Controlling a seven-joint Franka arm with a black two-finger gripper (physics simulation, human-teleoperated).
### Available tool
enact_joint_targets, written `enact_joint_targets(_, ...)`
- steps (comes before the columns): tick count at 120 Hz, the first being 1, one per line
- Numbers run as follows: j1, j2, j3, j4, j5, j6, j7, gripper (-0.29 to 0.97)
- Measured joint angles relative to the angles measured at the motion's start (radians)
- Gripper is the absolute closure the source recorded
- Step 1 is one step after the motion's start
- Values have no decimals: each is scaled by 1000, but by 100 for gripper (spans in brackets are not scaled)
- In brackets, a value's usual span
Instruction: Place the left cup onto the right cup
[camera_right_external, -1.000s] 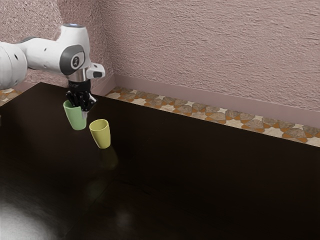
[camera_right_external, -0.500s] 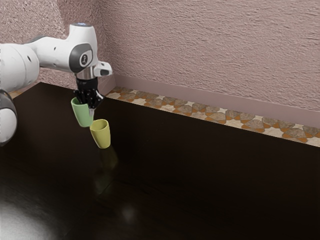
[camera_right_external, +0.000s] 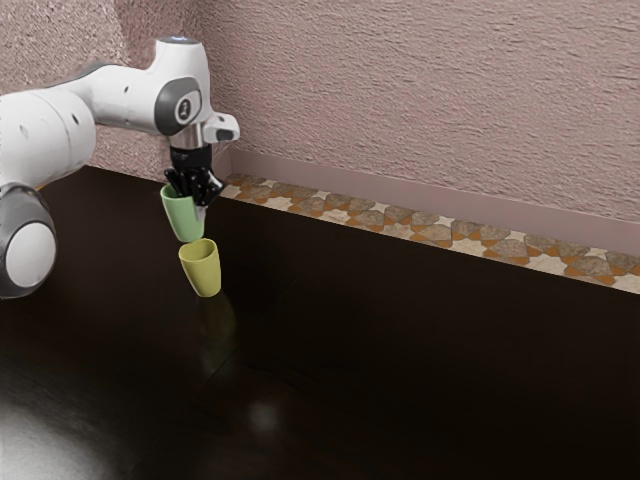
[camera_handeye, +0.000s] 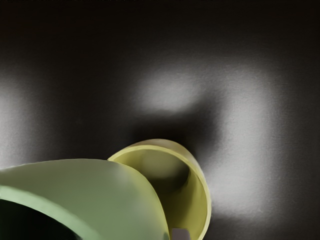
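My claw grips the green cup by its rim, holding it tilted just above the yellow cup, which stands on the tabletop near its far edge. In the wrist view the green cup covers only part of the yellow cup's mouth. If I let go now, I think its base would strike the yellow rim, then slide off or topple that cup. A second ago the green cup hung lower, beside the yellow one. It has since risen and moved over it, and the yellow cup hasn't shifted.
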Motion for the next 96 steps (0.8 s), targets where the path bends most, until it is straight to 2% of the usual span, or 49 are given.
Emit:
enact_joint_targets(60, 5, 59, -6, 55, 1, -4, 13, 79)
enact_joint_targets(96, -21, 13, 2, -25, 1, 17, 11, 79)
